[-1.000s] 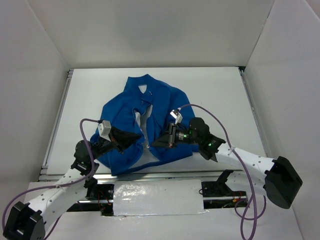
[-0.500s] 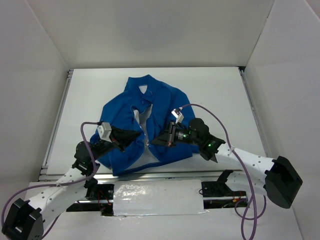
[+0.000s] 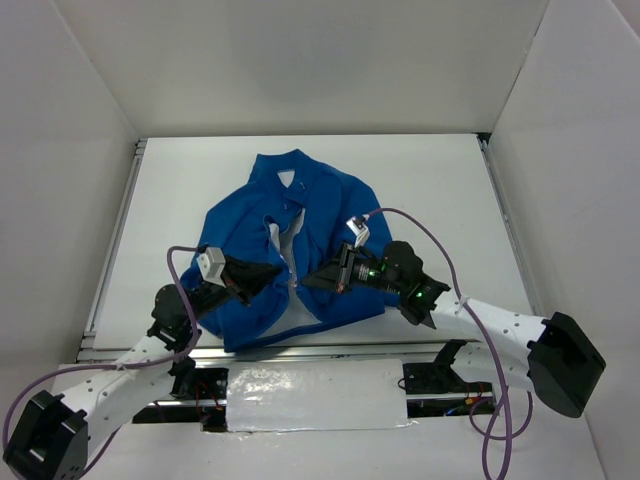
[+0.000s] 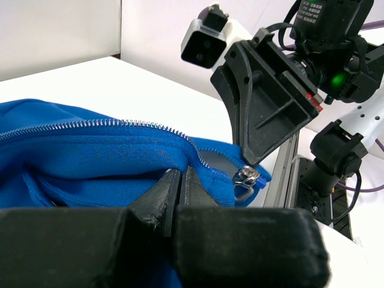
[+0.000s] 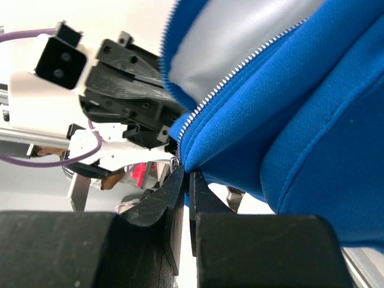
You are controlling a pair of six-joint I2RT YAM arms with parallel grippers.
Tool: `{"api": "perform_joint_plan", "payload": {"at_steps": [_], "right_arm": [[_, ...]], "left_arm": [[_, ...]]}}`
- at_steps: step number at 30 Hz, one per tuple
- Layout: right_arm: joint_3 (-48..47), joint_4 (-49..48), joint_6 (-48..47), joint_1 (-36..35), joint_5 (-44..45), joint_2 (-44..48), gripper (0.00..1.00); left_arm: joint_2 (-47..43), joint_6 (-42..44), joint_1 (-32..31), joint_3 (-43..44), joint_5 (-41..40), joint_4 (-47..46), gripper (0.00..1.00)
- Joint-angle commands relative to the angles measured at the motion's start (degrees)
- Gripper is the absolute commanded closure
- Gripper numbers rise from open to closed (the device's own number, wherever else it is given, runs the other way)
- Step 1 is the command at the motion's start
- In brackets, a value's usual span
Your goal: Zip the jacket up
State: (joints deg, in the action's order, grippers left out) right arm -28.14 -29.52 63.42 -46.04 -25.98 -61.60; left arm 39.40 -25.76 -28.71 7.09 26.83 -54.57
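You hold the jacket (image 3: 325,205) at its hem.
Left gripper (image 4: 179,175) clamps its fabric; right gripper (image 5: 185,175) pinches the zipper (image 4: 120,124) edge.

My jacket (image 3: 330,215) lies spread out just ahead of both my claws, royal blue and soft. Its collar (image 3: 285,172) is at the end farthest from them and its hem is nearest. The front stands open. A narrow wedge of white lining (image 3: 283,243) shows between the two front edges, just beyond my fingertips. Pale zipper teeth (image 4: 108,124) run along the blue edge directly above my left claw (image 4: 180,177), which pinches the fabric under them. The small metal slider (image 4: 246,175) sits low at the hem corner, right at the tip of my right claw (image 5: 186,174), which is closed on that edge.
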Motion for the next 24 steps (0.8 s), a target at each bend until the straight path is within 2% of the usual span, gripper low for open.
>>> {"api": "perform_joint_plan", "payload": {"at_steps": [1, 8, 10, 11, 12, 13, 14, 15, 16, 17, 18, 19, 20, 21, 22, 23, 24], "right_arm": [[-0.34, -7.13, -1.54, -0.54, -1.09, 0.61, 1.00], [0.45, -7.92, -2.94, -0.63, 1.18, -0.19, 1.00], [2.37, -9.24, -6.44, -0.98, 3.99, 1.65, 1.00], [2.04, -0.71, -8.73, -1.33, 15.49, 5.14, 1.00], [1.43, 2.33, -13.36, -2.72, 21.61, 6.57, 1.00], [1.68, 1.23, -17.93, -2.91, 22.02, 7.37, 1.00], [0.99, -0.70, -25.98, -2.91, 12.54, 6.24, 1.00], [-1.19, 2.42, -30.41, -2.83, 6.00, 4.06, 1.00], [-9.65, 8.89, -34.90, -3.09, 0.46, 0.90, 1.00], [-13.92, 22.79, -39.03, -3.44, 3.19, -6.61, 1.00], [-19.61, 28.06, -38.38, -3.70, 10.26, -10.08, 1.00], [-21.41, 32.64, -36.72, -3.53, 19.03, -16.38, 1.00], [-22.73, 37.64, -34.44, -3.62, 27.30, -18.97, 1.00], [-23.79, 38.13, -33.20, -3.88, 39.91, -20.91, 1.00], [-24.15, 38.83, -30.57, -4.49, 47.17, -22.93, 1.00], [-23.37, 35.61, -26.89, -5.45, 52.99, -22.42, 1.00], [-17.62, 30.19, -27.03, -6.42, 59.14, -20.85, 1.00]], "left_arm": [[0.59, 0.18, -0.38, 0.73, 0.68, -7.31, 1.00], [0.33, -0.08, -0.38, 0.73, 0.33, -7.14, 1.00], [-0.72, -0.08, -0.38, 0.82, -3.60, -5.21, 1.00], [-2.38, -0.34, -0.38, 0.99, -6.41, -3.46, 1.00], [-3.35, -0.69, -0.38, 0.91, -12.53, -0.14, 1.00], [-4.49, -0.96, -0.38, 0.12, -14.68, 0.94, 1.00], [-6.51, -1.40, -0.38, -0.67, -16.27, 0.95, 1.00], [-7.40, -1.92, -0.38, -1.37, -17.41, 0.87, 1.00], [-8.27, -2.36, -0.38, -1.99, -19.86, 1.56, 1.00], [-9.76, -2.54, -0.38, -1.99, -20.93, 2.61, 1.00], [-10.56, -2.63, -0.38, -1.73, -23.29, 5.32, 1.00], [-11.35, -2.63, -0.38, -1.56, -24.44, 6.65, 1.00], [-12.75, -2.98, -0.38, -1.47, -25.59, 7.71, 1.00], [-13.38, -3.16, -0.30, -1.82, -26.21, 8.85, 1.00], [-13.99, -3.16, -0.29, -1.99, -26.56, 9.21, 1.00], [-14.78, -3.33, -0.38, -2.08, -26.57, 9.56, 1.00], [-14.96, -3.16, -0.38, -2.08, -26.57, 9.83, 1.00]]}}
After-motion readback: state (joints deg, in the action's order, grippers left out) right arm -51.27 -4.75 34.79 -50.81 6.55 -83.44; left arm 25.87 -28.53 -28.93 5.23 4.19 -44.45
